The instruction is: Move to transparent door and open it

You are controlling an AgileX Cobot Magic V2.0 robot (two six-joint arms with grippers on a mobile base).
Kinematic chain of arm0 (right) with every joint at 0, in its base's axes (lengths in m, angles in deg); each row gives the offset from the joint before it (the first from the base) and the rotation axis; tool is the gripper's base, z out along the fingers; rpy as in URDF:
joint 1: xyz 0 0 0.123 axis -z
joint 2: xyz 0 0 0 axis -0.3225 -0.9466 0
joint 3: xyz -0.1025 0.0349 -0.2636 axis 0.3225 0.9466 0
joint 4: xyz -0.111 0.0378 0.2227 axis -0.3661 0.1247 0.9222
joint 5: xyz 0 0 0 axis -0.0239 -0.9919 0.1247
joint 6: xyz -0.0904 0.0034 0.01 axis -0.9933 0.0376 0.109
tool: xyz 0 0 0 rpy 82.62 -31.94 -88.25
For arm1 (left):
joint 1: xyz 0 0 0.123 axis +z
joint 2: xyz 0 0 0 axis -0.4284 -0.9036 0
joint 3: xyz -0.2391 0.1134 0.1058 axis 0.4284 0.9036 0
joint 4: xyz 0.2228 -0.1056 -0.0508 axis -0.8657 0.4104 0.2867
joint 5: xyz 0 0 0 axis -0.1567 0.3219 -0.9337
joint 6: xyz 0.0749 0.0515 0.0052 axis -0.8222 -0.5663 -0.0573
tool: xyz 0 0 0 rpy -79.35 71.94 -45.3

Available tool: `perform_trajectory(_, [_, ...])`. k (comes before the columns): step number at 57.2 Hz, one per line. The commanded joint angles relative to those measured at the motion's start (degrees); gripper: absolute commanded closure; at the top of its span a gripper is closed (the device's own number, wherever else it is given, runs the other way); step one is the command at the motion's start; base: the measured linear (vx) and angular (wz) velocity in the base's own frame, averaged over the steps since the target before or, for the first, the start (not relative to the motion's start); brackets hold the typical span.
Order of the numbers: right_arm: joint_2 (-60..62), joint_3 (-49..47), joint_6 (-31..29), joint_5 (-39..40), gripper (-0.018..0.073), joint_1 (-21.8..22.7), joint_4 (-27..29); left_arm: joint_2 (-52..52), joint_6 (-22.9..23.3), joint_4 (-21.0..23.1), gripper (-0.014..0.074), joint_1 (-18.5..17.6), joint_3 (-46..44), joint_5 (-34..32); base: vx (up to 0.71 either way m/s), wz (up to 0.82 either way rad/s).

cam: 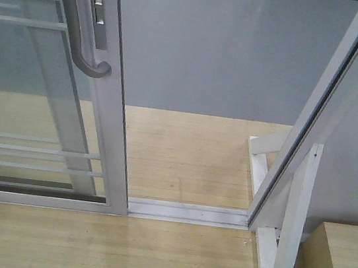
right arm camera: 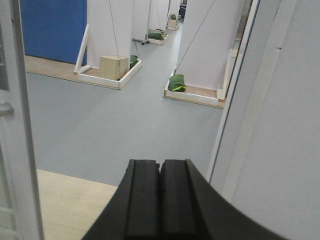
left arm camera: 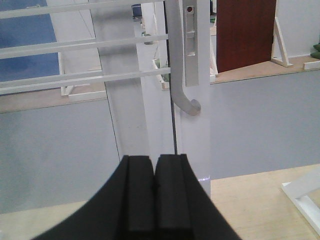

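No writing is readable anywhere. The transparent door (cam: 45, 88) (handle (cam: 80, 33) at upper left) stands over pale wood floor (cam: 183, 154) meeting grey floor (cam: 223, 53). Left gripper (left arm camera: 154, 175) and right gripper (right arm camera: 160, 180) are closed, empty.

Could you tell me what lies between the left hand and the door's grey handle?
Nothing: the left wrist view shows only the door's white stile between left hand and handle.

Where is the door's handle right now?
The curved grey handle is at the front view's upper left, on the transparent door, beside the lock plate.
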Motion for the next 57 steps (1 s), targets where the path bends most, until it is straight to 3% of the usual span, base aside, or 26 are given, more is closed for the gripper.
perform_trajectory(1, [-0.60,-1.34,-0.81,3.85,0.0565,0.12,4.34,0.90,0.00,0.11,0.0602,0.10,0.68,-5.05,0.00,0.00])
perform_trajectory(9, [1.75,5.53,-2.13,8.64,0.0565,0.12,8.03,0.90,0.00,0.11,0.0602,0.10,0.68,-5.05,0.00,0.00])
perform_trajectory(25, [8.01,20.91,5.68,16.15,0.0565,0.12,7.57,0.88,0.00,0.11,0.0602,0.10,0.68,-5.00,0.00,0.00])
perform_trajectory(57, [8.01,20.92,5.18,14.67,0.0565,0.12,7.61,0.88,0.00,0.11,0.0602,0.10,0.68,-5.00,0.00,0.00])
